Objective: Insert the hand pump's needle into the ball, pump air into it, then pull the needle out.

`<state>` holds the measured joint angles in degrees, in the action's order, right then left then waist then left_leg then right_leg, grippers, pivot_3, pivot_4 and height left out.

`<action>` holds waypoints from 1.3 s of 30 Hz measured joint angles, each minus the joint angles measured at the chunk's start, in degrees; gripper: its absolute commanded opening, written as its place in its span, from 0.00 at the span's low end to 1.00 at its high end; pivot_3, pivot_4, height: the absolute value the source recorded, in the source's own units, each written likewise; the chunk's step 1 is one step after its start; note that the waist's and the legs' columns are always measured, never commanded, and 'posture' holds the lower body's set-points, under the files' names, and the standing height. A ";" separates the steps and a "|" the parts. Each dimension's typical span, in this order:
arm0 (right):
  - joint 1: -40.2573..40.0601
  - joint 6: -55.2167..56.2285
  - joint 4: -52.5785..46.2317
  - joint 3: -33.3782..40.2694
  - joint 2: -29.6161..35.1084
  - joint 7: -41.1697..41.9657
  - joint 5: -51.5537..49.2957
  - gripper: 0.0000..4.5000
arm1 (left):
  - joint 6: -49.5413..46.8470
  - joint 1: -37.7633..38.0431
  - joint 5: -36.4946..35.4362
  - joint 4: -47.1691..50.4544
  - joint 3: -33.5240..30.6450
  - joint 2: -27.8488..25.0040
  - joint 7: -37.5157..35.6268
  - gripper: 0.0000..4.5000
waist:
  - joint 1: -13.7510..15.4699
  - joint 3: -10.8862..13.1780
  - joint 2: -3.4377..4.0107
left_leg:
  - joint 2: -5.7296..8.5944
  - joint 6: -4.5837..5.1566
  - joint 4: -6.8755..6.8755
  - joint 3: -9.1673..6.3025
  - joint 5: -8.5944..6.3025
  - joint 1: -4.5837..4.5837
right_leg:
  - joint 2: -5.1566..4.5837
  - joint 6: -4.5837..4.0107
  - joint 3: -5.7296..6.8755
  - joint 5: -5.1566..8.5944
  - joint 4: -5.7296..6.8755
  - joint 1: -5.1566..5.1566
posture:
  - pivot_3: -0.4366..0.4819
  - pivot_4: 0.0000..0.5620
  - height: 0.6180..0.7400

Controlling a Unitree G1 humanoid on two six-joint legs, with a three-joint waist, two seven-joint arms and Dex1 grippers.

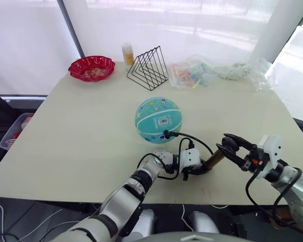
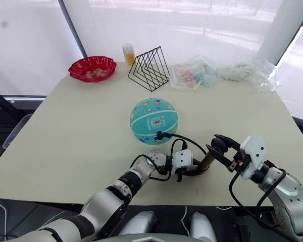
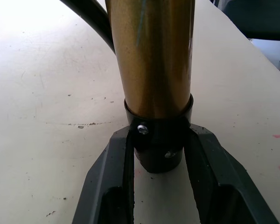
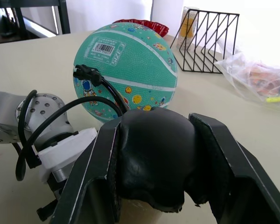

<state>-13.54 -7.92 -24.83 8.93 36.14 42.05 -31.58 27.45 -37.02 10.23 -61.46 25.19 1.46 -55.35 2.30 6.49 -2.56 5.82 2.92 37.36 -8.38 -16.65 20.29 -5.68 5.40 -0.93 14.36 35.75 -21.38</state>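
The teal ball [image 1: 158, 120] rests mid-table, its white label patch facing me. The hose's black end fitting [image 1: 167, 134] sits against the ball's near side; the needle itself is hidden there. From that fitting the thin black hose [image 1: 197, 141] loops back to the hand pump [image 1: 213, 160], which lies tilted near the table's front edge. My left gripper [image 1: 198, 170] is shut on the pump's lower black end cap [image 3: 158, 144]. My right gripper [image 1: 227, 146] is shut on the black handle [image 4: 151, 154] at the pump's other end.
A red scalloped dish [image 1: 91, 68], a small bottle [image 1: 128, 54] and a black wire rack [image 1: 148, 68] stand along the back. Clear plastic bags [image 1: 194, 73] lie at the back right. The table's front edge [image 1: 91, 199] runs close to both grippers.
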 measured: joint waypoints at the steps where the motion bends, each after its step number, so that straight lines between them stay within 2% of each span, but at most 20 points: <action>1: -0.07 -0.71 -0.36 0.61 0.37 0.01 -0.54 0.36 | 0.01 -0.11 -0.01 0.10 0.00 0.10 -0.10 0.23 | 0.02 0.14 0.21 | 0.03 0.00 0.02 0.00 0.00 0.04 | -0.03 0.00 -0.01 0.00 0.00 -0.01 | 0.48 0.27 1.00; 6: -0.26 -9.20 -4.68 9.30 3.69 -0.43 -10.63 0.36 | 0.36 -0.53 -0.57 1.12 -0.11 0.61 -1.35 0.23 | 0.16 0.69 1.13 | 0.10 0.00 0.05 -0.02 0.02 0.45 | -0.12 -0.05 0.02 -0.04 0.01 -0.39 | 0.48 0.27 1.00; 14: 3.09 -18.19 -10.12 24.70 10.74 -1.57 -26.40 0.36 | 0.43 -0.53 -0.93 1.39 -0.15 0.63 -1.53 0.23 | 0.15 1.10 1.16 | 0.22 0.03 0.07 -0.01 0.01 0.56 | -0.26 -0.02 0.06 -0.04 0.00 -0.39 | 0.48 0.27 1.00; 21: 5.52 -20.70 -11.79 28.23 10.64 -4.96 -31.51 0.36 | 0.43 -0.46 -0.92 1.39 -0.14 0.37 -1.54 0.23 | 0.09 1.20 0.98 | 0.22 0.03 0.07 0.00 0.01 0.55 | -0.26 -0.02 0.06 -0.04 0.00 -0.39 | 0.48 0.27 1.00; 25: 3.63 -17.71 -13.47 24.65 6.44 -4.75 -26.62 0.36 | 0.43 -0.29 -0.91 1.36 -0.11 -0.10 -1.53 0.23 | -0.03 1.06 0.76 | 0.19 0.03 0.05 -0.01 0.01 0.44 | -0.22 -0.02 0.06 -0.03 0.00 -0.38 | 0.48 0.27 1.00; 31: 1.85 -5.99 -8.58 8.21 0.96 -1.76 -10.04 0.36 | 0.15 0.15 -0.44 0.20 -0.01 -0.87 -0.49 0.23 | -0.61 0.22 -0.18 | -0.03 0.00 0.01 -0.03 0.00 0.07 | 0.04 0.01 0.09 0.00 0.01 -0.07 | 0.48 0.27 1.00; 33: 1.85 -2.27 -5.20 4.08 -0.88 -0.99 -5.93 0.36 | -0.24 0.11 -0.33 0.04 -0.01 -0.92 -0.32 0.23 | -0.77 0.12 -0.24 | -0.03 0.00 0.00 -0.01 0.00 -0.08 | 0.03 0.13 0.05 0.08 0.01 0.06 | 0.48 0.27 1.00; 39: 1.91 2.97 2.07 -2.11 -4.06 -0.30 0.31 0.36 | -0.61 0.03 -0.30 0.02 -0.04 -0.93 -0.28 0.23 | -0.86 -0.18 -0.18 | -0.06 0.00 -0.12 -0.03 0.00 -0.31 | 0.06 0.08 0.02 0.07 0.01 0.23 | 0.48 0.27 1.00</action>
<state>-11.63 -4.96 -22.77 6.81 32.08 41.75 -31.27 26.84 -36.99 9.94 -61.44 25.16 0.53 -55.63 1.44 6.30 -2.74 5.77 2.91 37.24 -8.40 -16.66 19.97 -5.62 5.48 -0.91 14.44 35.76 -21.16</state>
